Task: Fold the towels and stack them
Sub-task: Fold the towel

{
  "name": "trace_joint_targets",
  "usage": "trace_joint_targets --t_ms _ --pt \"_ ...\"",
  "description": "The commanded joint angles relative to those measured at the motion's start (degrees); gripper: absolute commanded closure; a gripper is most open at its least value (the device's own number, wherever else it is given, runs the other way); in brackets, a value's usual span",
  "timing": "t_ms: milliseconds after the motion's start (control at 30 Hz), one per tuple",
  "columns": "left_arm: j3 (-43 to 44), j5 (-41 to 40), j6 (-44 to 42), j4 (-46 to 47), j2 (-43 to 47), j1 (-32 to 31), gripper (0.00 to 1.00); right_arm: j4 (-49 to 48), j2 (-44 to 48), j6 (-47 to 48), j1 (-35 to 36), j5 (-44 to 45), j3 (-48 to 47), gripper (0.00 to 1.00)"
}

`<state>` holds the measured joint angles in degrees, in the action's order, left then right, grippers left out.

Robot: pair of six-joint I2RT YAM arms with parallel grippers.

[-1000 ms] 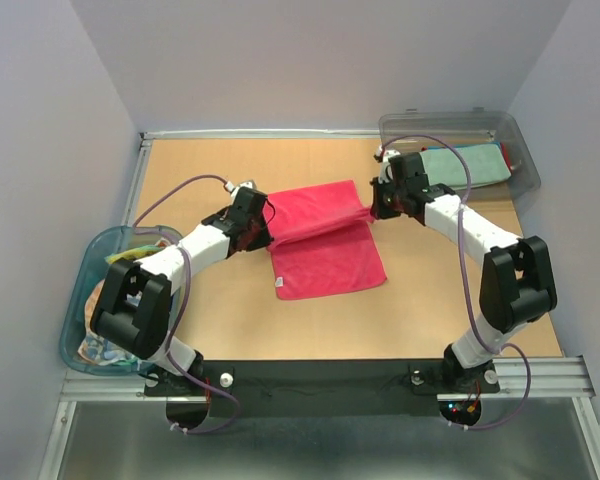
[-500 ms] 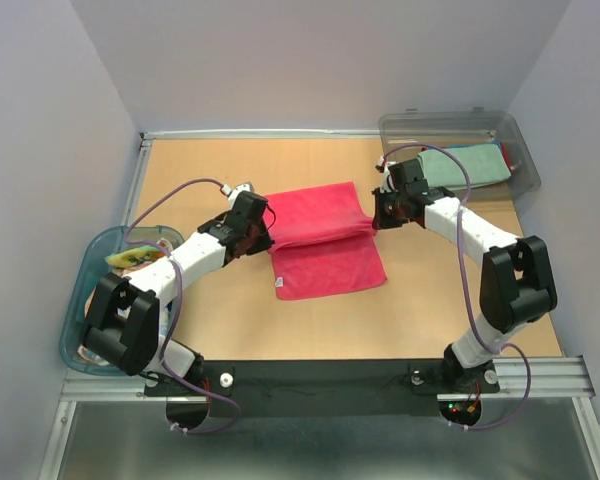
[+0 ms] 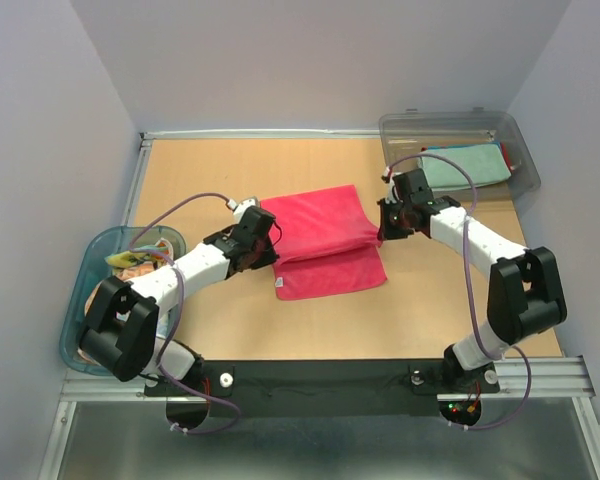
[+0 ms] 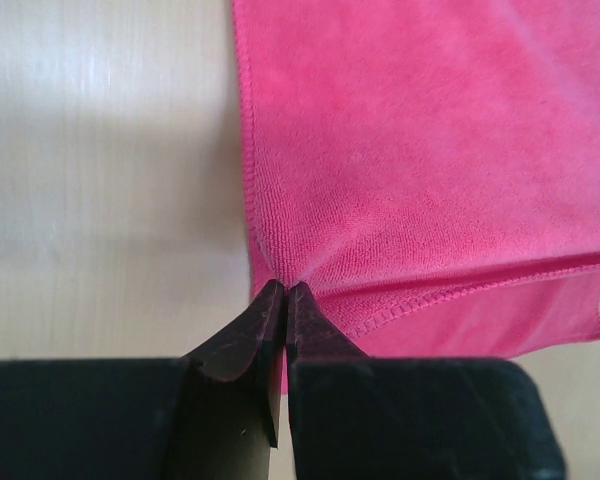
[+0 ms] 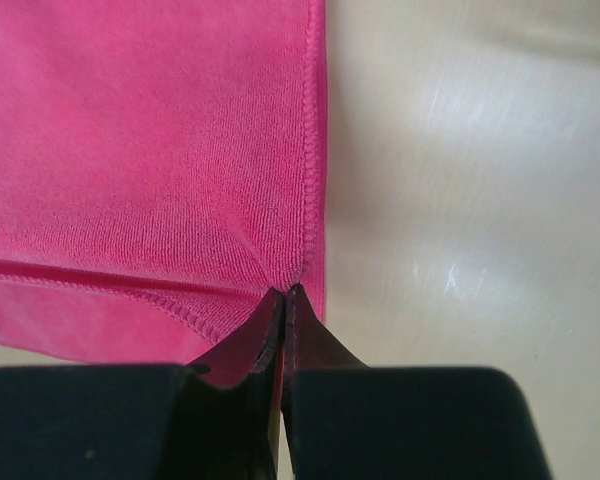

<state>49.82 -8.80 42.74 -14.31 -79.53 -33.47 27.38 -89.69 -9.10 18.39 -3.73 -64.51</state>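
We see the pink towel (image 3: 325, 240) (image 4: 430, 150) (image 5: 130, 130) lying mid-worktop (image 3: 430, 300), partly doubled over. Its lower layer sticks out as a strip on the near side, and the upper layer covers the rest towards the back.

The left end effector (image 3: 265, 240) (image 4: 285, 290) sits at the towel's left edge. Its two fingers are pressed together on the hemmed border of the upper layer, and the cloth puckers where they pinch. The right end effector (image 3: 385, 222) (image 5: 283, 292) mirrors it at the towel's right edge, clamped on that border in the same way, just above the seam where the lower layer shows. Between the two grips the upper layer spans across with soft creases.

Left of the towel and nearer to us, a blue-rimmed tub (image 3: 75, 300) sits at the worktop's edge. It holds a crumpled bundle of mixed-colour towels (image 3: 130, 262), and the left arm partly hides them.

Right of the towel and further back, in the corner, stands a clear grey bin (image 3: 525, 165). A teal towel (image 3: 465, 165) lies flat and folded inside it.
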Motion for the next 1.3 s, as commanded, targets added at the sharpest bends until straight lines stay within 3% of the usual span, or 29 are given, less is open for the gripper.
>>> trace_joint_targets --t_ms 0,367,633,1067,1267 --pt "-4.7 -1.8 2.1 0.0 1.9 -1.5 1.0 1.1 0.0 -2.1 -0.8 0.3 4.6 1.0" --pt "-11.8 -2.9 5.2 4.4 -2.7 -4.6 1.0 1.0 -5.3 -3.7 -0.8 0.1 7.5 0.99" --pt "-12.2 -3.9 4.7 4.1 -2.7 -4.6 1.0 1.0 -7.3 -3.5 -0.8 0.4 8.5 0.99" --pt "-3.2 -7.4 1.9 -4.8 0.7 -4.7 1.0 4.5 1.3 -3.7 -0.8 2.3 4.8 1.0" --pt "-4.0 -7.6 4.0 -7.3 5.5 -7.0 1.0 6.3 5.2 -5.0 -0.8 1.4 6.2 0.99"
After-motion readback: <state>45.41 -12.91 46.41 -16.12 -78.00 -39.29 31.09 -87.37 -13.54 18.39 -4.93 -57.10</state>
